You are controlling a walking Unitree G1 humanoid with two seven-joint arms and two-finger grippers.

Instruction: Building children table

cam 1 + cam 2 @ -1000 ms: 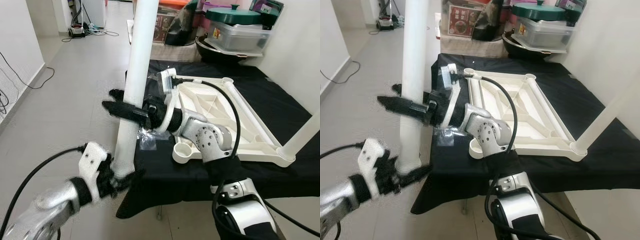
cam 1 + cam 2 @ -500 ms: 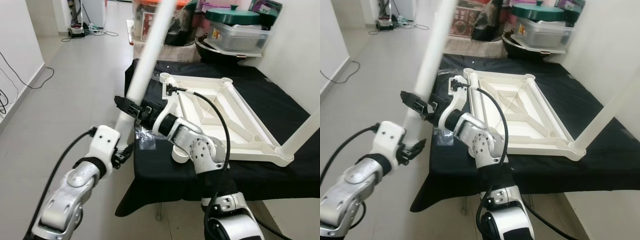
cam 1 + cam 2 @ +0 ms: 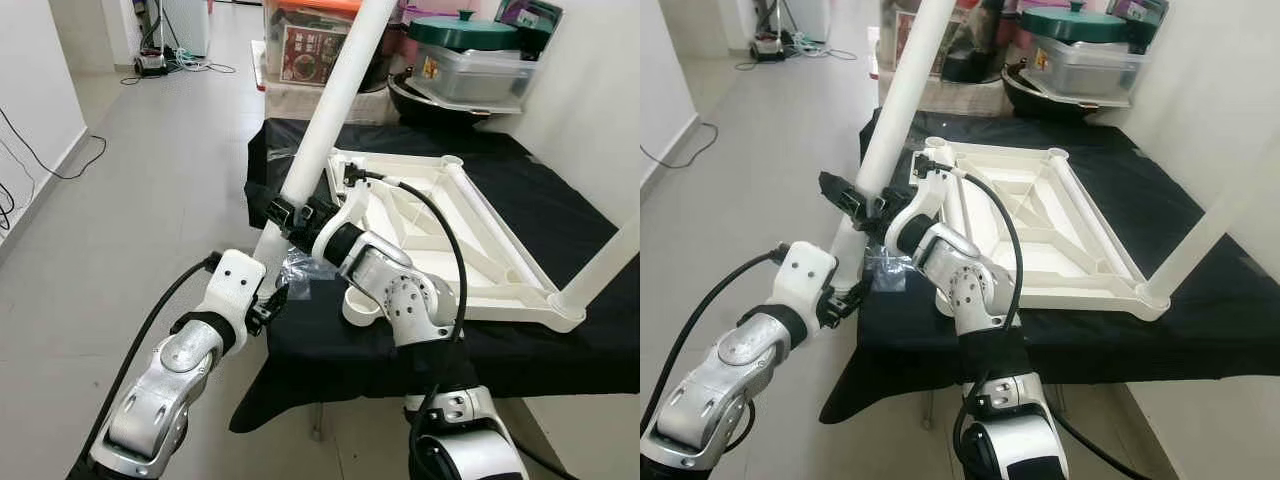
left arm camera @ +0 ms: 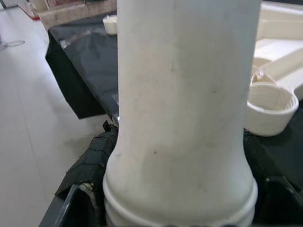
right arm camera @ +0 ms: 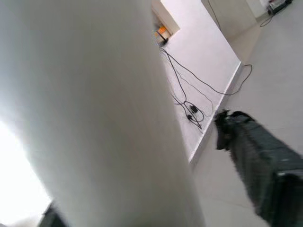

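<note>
Table leg [image 3: 330, 115] — a long white tube, tilted, held off the near left corner of the black-draped counter [image 3: 560, 210]. The left gripper is clamped on it at its flared lower end, the right gripper [image 3: 290, 213] open around it a little higher. The upturned tabletop [image 3: 440, 235] lies on the counter; its empty socket [image 3: 362, 303] sits at the near corner, another leg [image 3: 600, 275] already standing at the right.

Risk, as judged: the leg's long overhang could swing into the boxes [image 3: 320, 50] behind, or the end could meet the socket askew and shove the tabletop.

Left wrist view shows the leg's ringed end and the socket close by; the head views show the tilt instead.
</note>
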